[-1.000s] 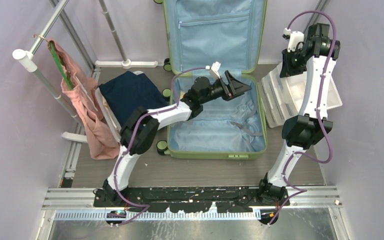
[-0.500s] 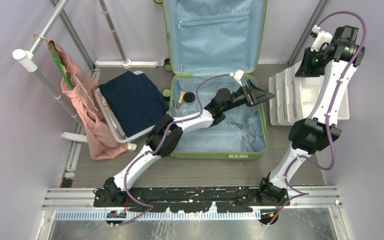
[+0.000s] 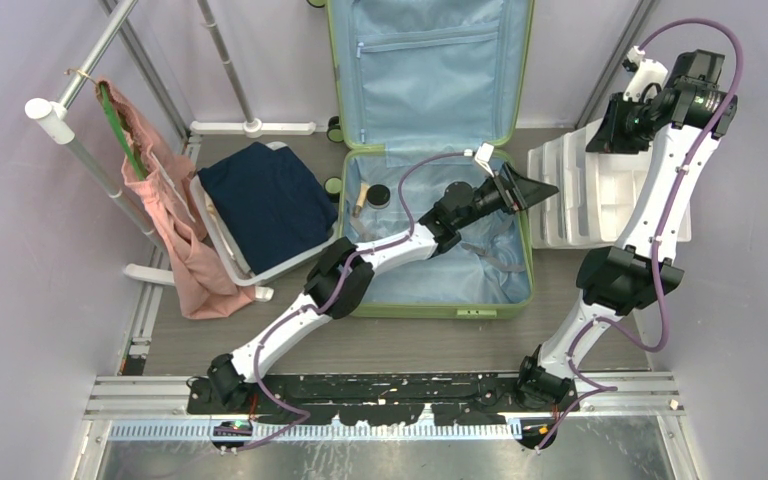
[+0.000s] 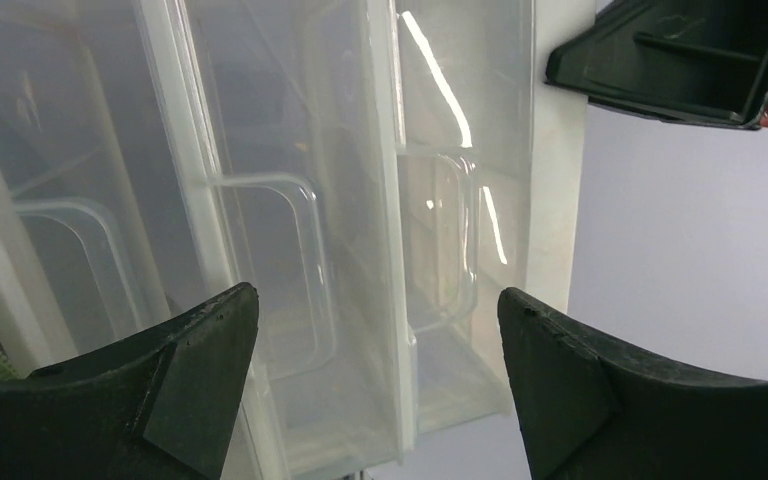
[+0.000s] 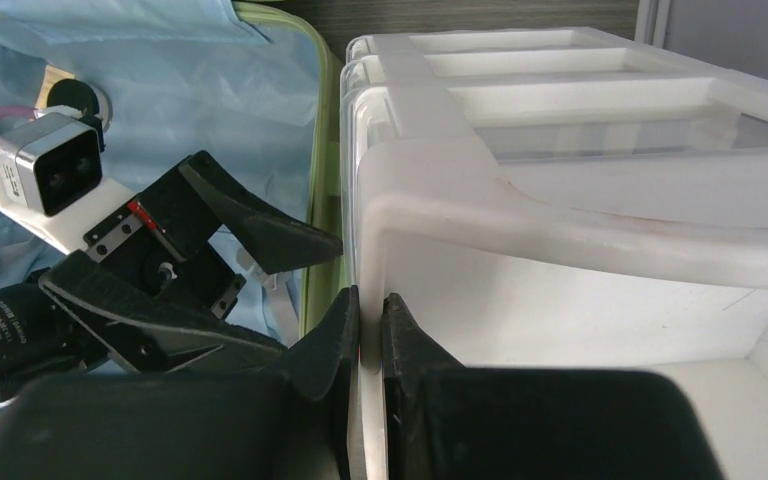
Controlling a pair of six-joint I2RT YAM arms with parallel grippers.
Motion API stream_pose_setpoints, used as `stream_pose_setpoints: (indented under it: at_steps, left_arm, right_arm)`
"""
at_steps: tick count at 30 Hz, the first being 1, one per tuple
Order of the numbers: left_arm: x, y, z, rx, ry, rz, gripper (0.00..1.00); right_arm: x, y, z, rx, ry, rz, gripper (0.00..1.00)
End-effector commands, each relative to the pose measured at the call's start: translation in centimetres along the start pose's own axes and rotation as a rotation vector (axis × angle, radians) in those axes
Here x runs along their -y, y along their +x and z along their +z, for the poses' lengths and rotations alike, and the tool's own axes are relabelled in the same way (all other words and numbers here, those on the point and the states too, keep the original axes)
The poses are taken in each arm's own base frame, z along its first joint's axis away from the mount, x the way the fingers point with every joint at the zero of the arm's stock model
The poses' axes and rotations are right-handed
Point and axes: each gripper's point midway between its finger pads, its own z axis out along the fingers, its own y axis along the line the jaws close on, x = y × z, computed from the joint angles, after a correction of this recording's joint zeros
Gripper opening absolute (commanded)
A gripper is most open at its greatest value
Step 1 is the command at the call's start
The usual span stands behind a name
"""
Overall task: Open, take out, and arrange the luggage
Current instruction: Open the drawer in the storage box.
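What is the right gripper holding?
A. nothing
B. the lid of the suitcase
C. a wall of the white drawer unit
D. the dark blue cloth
C: in the right wrist view the right gripper is closed on a thin wall of the white drawer unit.

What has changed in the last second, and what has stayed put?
The left hand swung right across the open suitcase towards the drawer unit, its jaws open. The right hand, clamped on the drawer unit's wall, moved away and rightward, shifting it slightly. The suitcase and navy garment stayed put.
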Motion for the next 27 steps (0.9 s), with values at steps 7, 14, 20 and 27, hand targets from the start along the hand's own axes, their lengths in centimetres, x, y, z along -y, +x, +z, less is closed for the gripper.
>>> stream_pose_setpoints:
  at_steps: [7, 14, 20, 27]
  left_arm:
    - [2.9, -1.3, 1.6, 0.063, 0.053, 0.032, 0.87]
    - [4.3, -0.5, 1.8, 0.051, 0.081, 0.001, 0.82]
    - [4.1, -0.1, 1.9, 0.046, 0.06, -0.018, 0.79]
    - [3.2, 0.5, 2.1, 0.039, 0.013, -0.034, 0.79]
  right_arm:
    - [-1.8, -2.9, -4.0, 0.159, 0.006, -0.091, 0.01]
    - [-1.8, -2.9, -3.8, 0.16, -0.003, -0.084, 0.01]
    - [-2.0, -3.0, -3.9, 0.165, -0.008, -0.082, 0.01]
    - [-2.4, -2.7, -4.2, 0.161, -0.017, -0.083, 0.01]
